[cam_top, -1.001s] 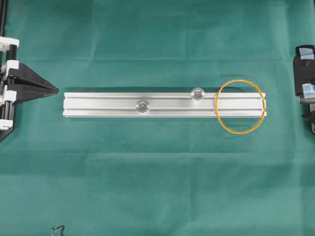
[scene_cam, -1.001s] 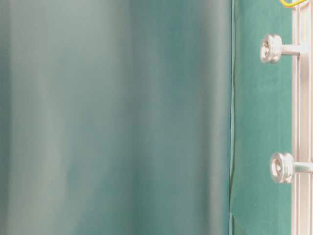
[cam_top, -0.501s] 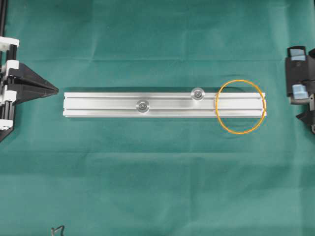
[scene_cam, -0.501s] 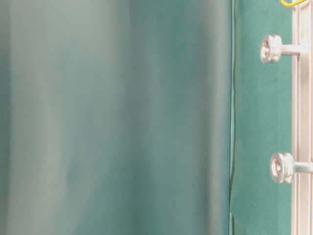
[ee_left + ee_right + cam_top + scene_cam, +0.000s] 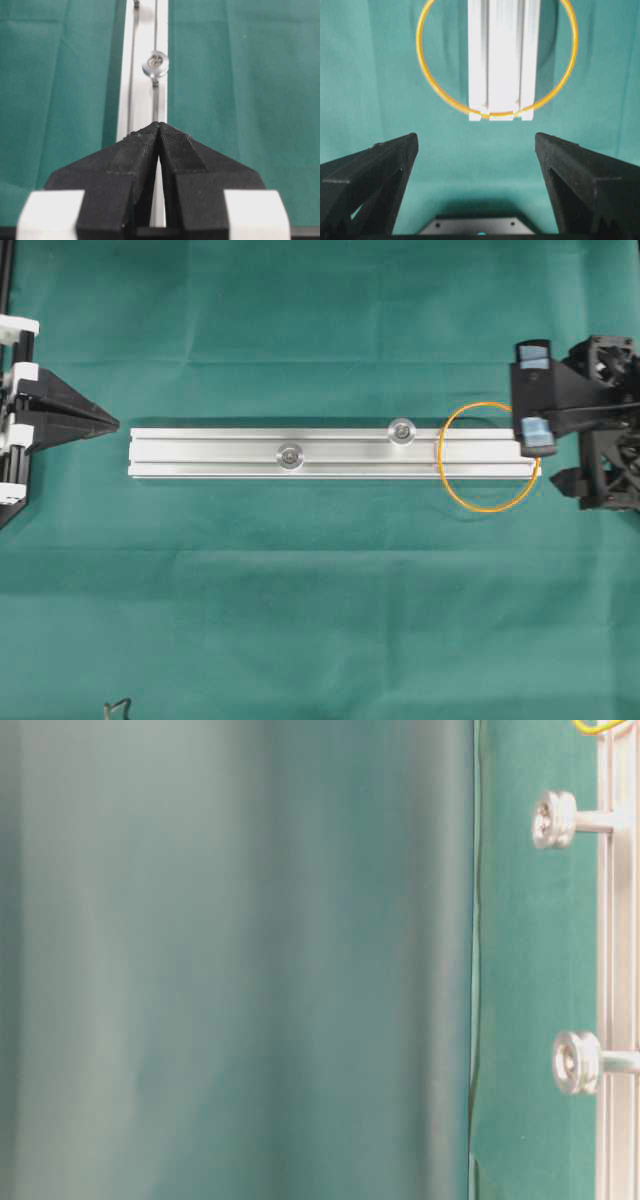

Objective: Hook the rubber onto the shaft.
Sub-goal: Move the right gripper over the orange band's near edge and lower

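step: right tool (image 5: 477, 145) spread, nearing the rubber (image 5: 489, 457) on rail (image 5: 330, 453) end | left tool (image 5: 159, 131) pressed together, idling | next: probably pinching the loop, stretching toward shaft (image 5: 402, 430)

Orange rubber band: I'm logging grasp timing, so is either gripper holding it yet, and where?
Nothing is held. The thin orange rubber band lies draped over the silver aluminium rail; the right gripper is open, the left gripper shut on nothing.
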### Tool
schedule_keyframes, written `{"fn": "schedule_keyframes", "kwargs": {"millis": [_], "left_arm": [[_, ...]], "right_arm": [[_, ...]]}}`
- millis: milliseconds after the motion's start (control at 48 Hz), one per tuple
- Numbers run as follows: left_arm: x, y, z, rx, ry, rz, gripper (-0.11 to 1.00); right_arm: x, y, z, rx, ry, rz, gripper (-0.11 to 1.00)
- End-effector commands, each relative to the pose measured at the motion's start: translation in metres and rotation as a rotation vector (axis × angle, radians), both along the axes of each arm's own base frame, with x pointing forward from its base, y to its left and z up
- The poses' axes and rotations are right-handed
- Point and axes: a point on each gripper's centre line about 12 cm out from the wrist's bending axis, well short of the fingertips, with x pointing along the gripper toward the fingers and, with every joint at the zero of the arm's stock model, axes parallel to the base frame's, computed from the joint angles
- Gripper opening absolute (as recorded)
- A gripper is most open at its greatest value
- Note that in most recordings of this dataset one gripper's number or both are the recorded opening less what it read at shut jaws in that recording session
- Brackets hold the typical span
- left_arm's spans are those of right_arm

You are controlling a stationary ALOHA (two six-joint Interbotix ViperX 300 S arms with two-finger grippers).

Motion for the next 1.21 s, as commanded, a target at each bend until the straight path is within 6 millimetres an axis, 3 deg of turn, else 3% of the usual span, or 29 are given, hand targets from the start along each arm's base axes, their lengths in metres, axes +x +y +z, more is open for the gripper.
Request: {"fn": "schedule_keyframes", "kwargs": {"millis": [0, 313, 1189], "left_arm": [[0.004, 0.000, 0.013, 0.003, -0.029, 0.000, 0.00], [0.004, 0.000, 0.013, 0.003, -0.031, -0.002, 0.00], [0.004, 0.000, 0.013, 0.003, -0.029, -0.002, 0.00]], "right_arm": [[0.013, 0.000, 0.010, -0.005, -0.038, 0.002, 0.96], [0.040, -0.001, 0.009, -0.021, -0.038, 0.010, 0.96], [0.041, -0.001, 0.009, -0.018, -0.037, 0.006, 0.96]]}}
